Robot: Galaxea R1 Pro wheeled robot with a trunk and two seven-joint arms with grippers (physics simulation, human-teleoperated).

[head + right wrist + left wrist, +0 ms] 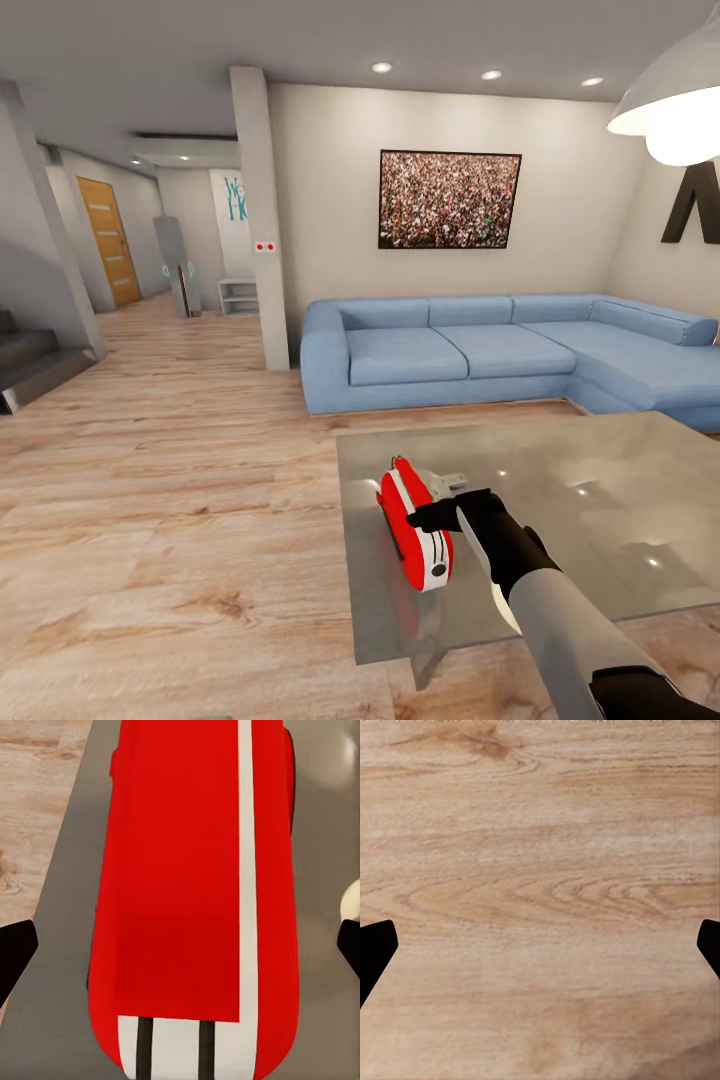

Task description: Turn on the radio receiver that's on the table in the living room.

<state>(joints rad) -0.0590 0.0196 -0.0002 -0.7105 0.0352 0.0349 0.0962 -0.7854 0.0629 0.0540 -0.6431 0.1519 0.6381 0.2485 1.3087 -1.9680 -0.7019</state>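
1. Small rounded red radio receiver (pixel 415 522): red body, white edge stripe, white end panel with two dark bars.
2. Glossy grey glass-topped coffee table (pixel 600 500): grey, pale reflections.
3. Blue L-shaped fabric sofa (pixel 500 350): uniform light blue.
4. Light wood plank floor (pixel 540 870): tan grain.

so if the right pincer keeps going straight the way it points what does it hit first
Most likely the radio receiver: its red body lies straight ahead between the open fingers of the right pincer, standing on the table. How much gap remains is hard to judge; in the head view the pincer looks at its side.
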